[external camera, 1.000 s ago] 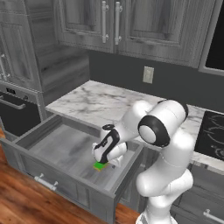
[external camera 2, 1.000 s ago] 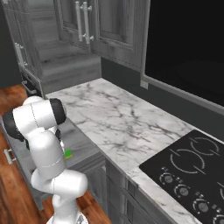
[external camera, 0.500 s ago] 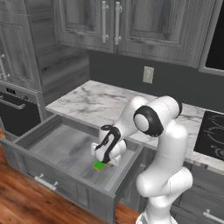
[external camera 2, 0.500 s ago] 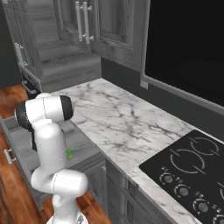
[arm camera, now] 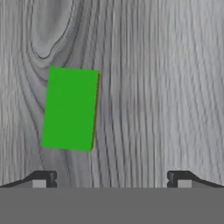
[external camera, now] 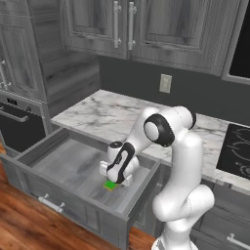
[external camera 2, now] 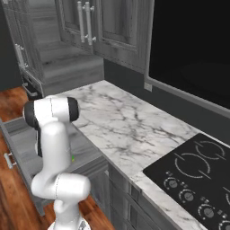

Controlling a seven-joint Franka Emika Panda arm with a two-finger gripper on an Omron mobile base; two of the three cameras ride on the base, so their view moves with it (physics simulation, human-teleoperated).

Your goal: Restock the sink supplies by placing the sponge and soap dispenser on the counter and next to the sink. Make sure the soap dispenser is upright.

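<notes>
Sponge (arm camera: 70,109) flat on drawer floor (arm camera: 153,87), unlabelled; gripper (arm camera: 111,179) spread above.

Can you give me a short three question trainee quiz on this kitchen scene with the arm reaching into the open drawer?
1. True or false: the flat green rectangular sponge lies on the white marble counter.
2. The pincer is: A) open above the sponge, B) shut on the sponge, C) shut on nothing.
3. Fill in: in the hand view the sponge sits off-centre, nearer the ____ fingertip.

Key:
1. False; it lies on the floor of the open grey wood-grain drawer.
2. A
3. left
</notes>
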